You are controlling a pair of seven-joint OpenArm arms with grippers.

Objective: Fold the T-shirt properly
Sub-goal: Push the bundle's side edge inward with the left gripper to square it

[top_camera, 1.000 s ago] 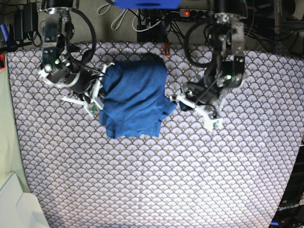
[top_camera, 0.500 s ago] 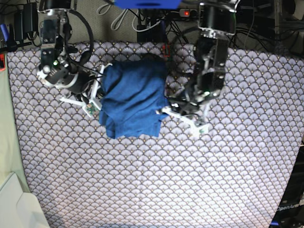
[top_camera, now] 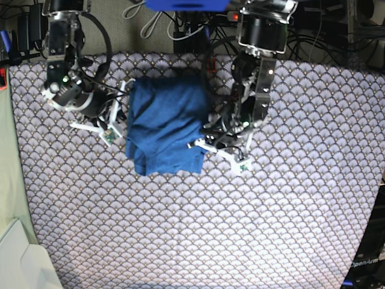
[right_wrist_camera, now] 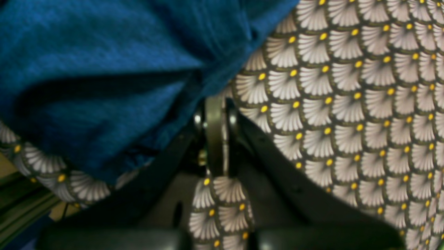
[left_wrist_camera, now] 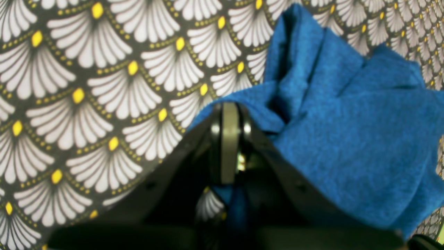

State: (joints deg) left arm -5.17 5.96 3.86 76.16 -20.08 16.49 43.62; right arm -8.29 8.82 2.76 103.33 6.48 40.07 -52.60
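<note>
Both jaws pinched together: left gripper (left_wrist_camera: 227, 114) clamped on the T-shirt (top_camera: 165, 123) hem, right gripper (right_wrist_camera: 215, 107) at its opposite edge (grip hidden). I should lift evenly, keeping tension toward the tablecloth (top_camera: 240, 229) rear edge.

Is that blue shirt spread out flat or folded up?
Folded up: the T-shirt lies as a compact, layered, rumpled bundle on the patterned tablecloth.

Both arms reach down from the far edge of the table and flank the T-shirt (top_camera: 165, 126). Left gripper (top_camera: 201, 144) is at the shirt's lower corner on its own side, jaws pressed together with a bit of blue fabric pinched behind the tips (wrist view). Right gripper (top_camera: 122, 123) sits against the opposite edge, jaws together; whether it holds cloth I can't tell.
</note>
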